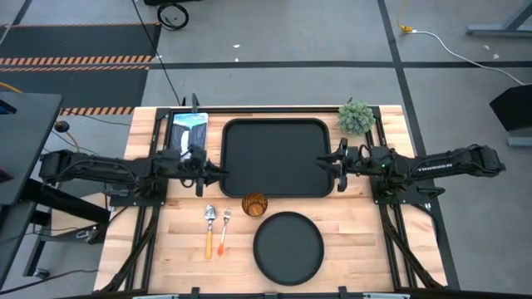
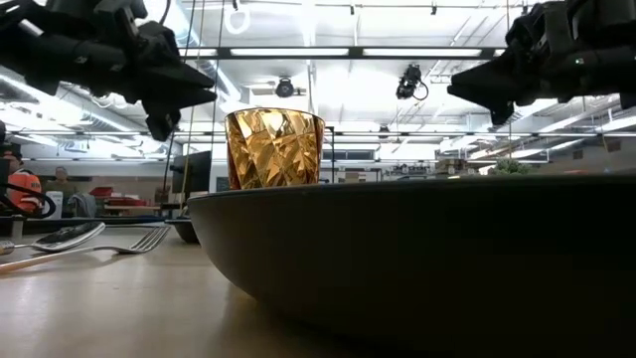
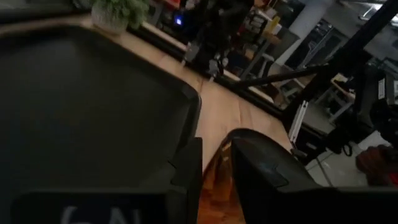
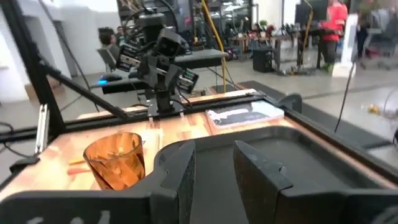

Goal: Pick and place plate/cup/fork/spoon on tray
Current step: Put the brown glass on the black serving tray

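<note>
I see both arms hovering over the table. My left gripper (image 1: 218, 170) hangs at the tray's (image 1: 274, 158) left edge, my right gripper (image 1: 331, 163) at its right edge; both sets of fingers stand slightly apart, holding nothing. The cup (image 1: 254, 204) stands just in front of the tray, the plate (image 1: 288, 247) near it. The spoon (image 1: 209, 224) and fork (image 1: 224, 226) lie side by side left of the plate.
</note>
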### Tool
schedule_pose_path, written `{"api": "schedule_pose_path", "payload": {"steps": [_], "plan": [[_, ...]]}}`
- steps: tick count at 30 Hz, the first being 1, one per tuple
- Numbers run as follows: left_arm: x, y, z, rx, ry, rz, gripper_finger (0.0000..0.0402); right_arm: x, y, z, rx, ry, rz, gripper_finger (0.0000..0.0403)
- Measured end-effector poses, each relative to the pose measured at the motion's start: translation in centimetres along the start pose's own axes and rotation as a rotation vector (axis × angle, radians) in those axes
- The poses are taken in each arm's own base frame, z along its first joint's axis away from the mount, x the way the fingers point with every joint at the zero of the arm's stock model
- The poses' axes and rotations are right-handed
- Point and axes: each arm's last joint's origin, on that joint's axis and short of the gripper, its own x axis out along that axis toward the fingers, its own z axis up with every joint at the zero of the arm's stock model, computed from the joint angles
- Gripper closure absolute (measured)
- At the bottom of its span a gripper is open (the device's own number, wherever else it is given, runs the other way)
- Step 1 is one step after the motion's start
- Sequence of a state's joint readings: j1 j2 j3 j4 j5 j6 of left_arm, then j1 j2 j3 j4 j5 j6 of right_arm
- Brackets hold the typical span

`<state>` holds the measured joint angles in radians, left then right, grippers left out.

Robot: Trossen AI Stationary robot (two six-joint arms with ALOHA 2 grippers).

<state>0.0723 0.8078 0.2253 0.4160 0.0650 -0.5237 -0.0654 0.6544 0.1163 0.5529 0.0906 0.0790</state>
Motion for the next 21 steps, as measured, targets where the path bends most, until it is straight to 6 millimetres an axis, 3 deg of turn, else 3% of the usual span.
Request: {"api": "schedule_pose_path", "payload": {"steps": [7,13,21], "plan": [[1.7,-1.1,-0.8,-0.032,0.120,-0.015,0.0308,-0.3,1.5,-0.4,-0.050,0.035,-0.046,0.0287],[4.1,-3.2,0.0,0.034,0.292,0.040,0.0302,-0.5,3.3,0.4,-0.099,0.025,-0.063,0.0287],[7.4,-5.6,1.9,0.086,0.439,0.104,0.0251,-0.5,3.7,0.9,-0.184,0.059,-0.067,0.0287]]}}
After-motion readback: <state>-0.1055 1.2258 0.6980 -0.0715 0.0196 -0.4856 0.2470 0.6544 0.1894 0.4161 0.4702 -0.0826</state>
